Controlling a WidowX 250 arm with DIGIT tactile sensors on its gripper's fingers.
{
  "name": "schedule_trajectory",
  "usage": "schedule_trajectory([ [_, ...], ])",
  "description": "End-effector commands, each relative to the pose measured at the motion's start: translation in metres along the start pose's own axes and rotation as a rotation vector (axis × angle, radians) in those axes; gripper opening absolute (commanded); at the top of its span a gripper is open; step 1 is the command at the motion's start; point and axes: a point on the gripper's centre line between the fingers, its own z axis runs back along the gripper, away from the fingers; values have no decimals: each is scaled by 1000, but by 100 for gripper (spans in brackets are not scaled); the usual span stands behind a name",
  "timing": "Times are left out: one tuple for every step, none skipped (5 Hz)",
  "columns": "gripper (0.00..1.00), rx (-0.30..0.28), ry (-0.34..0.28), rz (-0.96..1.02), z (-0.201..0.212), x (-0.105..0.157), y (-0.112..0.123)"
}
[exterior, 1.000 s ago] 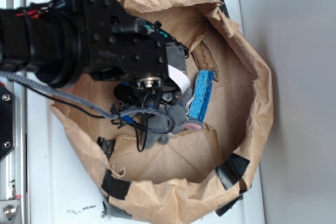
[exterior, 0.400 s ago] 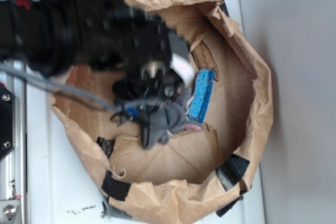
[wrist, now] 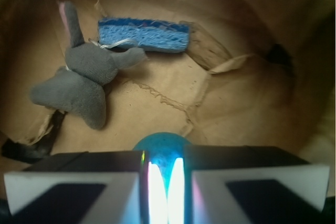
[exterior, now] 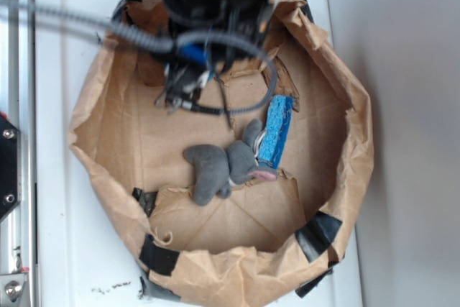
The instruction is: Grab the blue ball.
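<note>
In the wrist view the teal-blue ball (wrist: 160,142) sits squeezed between my two fingers, its top bulging out past them. My gripper (wrist: 164,157) is shut on it and holds it above the brown paper floor. In the exterior view my gripper (exterior: 194,62) is blurred at the top of the paper ring. A blue patch among its cables may be the ball; I cannot tell for sure.
A crumpled brown paper wall (exterior: 345,177) rings the area, with black tape at its front. The grey plush animal (exterior: 223,167) (wrist: 84,77) lies in the middle. The flat blue sponge (exterior: 275,131) (wrist: 143,34) lies just beyond it. A torn paper flap (wrist: 210,51) lies by the sponge.
My arm has moved from over the grey plush toward the top of the exterior view, uncovering the plush. The plush and sponge have stayed put.
</note>
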Motion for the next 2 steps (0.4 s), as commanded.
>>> schedule_trajectory([
  [0,24,-30,45,42,1,7],
  [100,177,56,44,38,5,-3],
])
